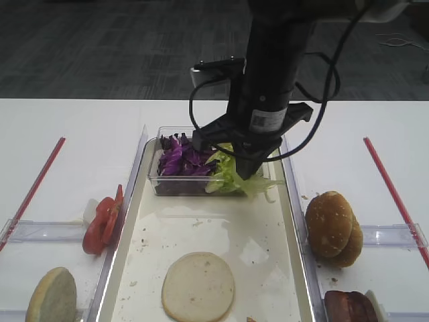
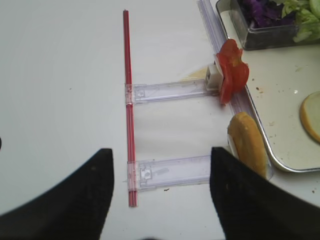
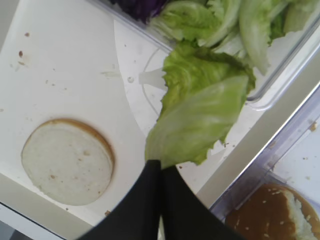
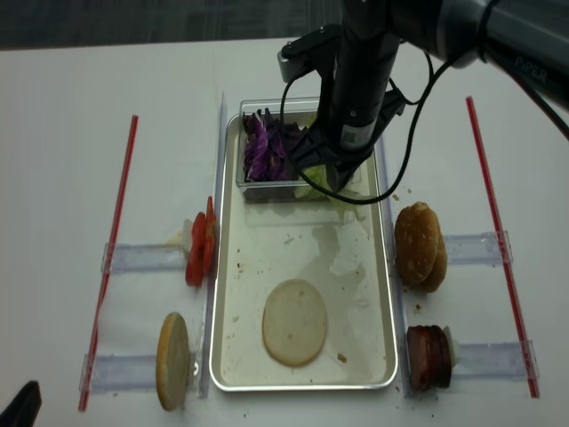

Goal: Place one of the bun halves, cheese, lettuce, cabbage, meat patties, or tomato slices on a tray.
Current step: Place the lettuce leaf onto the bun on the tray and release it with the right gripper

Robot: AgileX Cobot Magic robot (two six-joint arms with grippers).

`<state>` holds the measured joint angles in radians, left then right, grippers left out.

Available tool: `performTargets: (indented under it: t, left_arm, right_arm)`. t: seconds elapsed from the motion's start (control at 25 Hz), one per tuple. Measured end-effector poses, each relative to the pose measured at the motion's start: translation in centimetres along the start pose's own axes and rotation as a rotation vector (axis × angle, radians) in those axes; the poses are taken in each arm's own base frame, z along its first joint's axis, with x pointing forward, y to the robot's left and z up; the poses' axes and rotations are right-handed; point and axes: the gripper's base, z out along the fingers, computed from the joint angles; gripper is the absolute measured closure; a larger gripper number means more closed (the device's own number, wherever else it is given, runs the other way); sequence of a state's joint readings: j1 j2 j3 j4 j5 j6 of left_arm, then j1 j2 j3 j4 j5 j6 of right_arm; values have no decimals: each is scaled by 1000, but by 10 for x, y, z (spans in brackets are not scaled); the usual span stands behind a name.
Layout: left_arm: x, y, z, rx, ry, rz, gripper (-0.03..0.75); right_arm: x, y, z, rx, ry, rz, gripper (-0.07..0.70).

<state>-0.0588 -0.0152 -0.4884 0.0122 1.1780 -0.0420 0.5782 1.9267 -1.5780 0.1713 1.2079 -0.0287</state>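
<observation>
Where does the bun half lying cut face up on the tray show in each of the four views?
Exterior high: bun half, bottom centre on the tray.
Right wrist: bun half, lower left, below the held lettuce.
Left wrist: only its edge at the right border.
Realsense: bun half, lower centre.
Shared landmark: the tray's silver rim.

hidden: clear tub's right half behind arm | cut off: meat patties lower right, bun half lower left

shiny metal tray, clear plastic tub
</observation>
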Motion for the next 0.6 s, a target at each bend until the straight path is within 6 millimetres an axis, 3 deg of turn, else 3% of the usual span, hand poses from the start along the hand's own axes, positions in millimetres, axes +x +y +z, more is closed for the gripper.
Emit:
performTargets:
  t: [0.28,0.6]
  left_arm:
    - [0,0,0,0,0,0,288]
    - [0,0,0,0,0,0,288]
  right_arm:
    - [20,23,4,-9,-26,-54,619]
    - [44,42,21,-26,-1,-91,619]
